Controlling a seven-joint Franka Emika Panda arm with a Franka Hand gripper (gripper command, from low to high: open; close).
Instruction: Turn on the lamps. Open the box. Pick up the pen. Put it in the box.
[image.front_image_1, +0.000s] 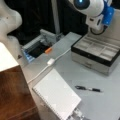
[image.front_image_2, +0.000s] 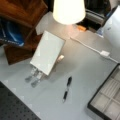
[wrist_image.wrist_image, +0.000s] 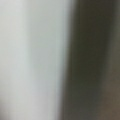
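Observation:
A lamp (image.front_image_2: 68, 11) glows bright cream at a front view's top; a white shade with a slanted edge (image.front_image_1: 7, 58) stands at a front view's left. The box (image.front_image_1: 96, 53) is open in both front views, showing grey compartments (image.front_image_2: 107, 98), with its beige-lined lid raised behind. The black pen (image.front_image_1: 88, 88) with a pale band lies flat on the grey table, in front of the box and right of the notebook; it also shows as the pen (image.front_image_2: 67, 89). My gripper (image.front_image_1: 97, 26) hangs at the end of the white and blue arm above the box's back edge, well away from the pen. The wrist view is only a pale and dark blur.
A white spiral notebook (image.front_image_1: 56, 96) lies at the table's near left. A white cable with a switch (image.front_image_1: 50, 61) runs across the table. An orange stub (image.front_image_1: 48, 50) sits by a grey tray with a blue rim (image.front_image_1: 29, 56). Wooden furniture (image.front_image_1: 13, 95) stands at the left.

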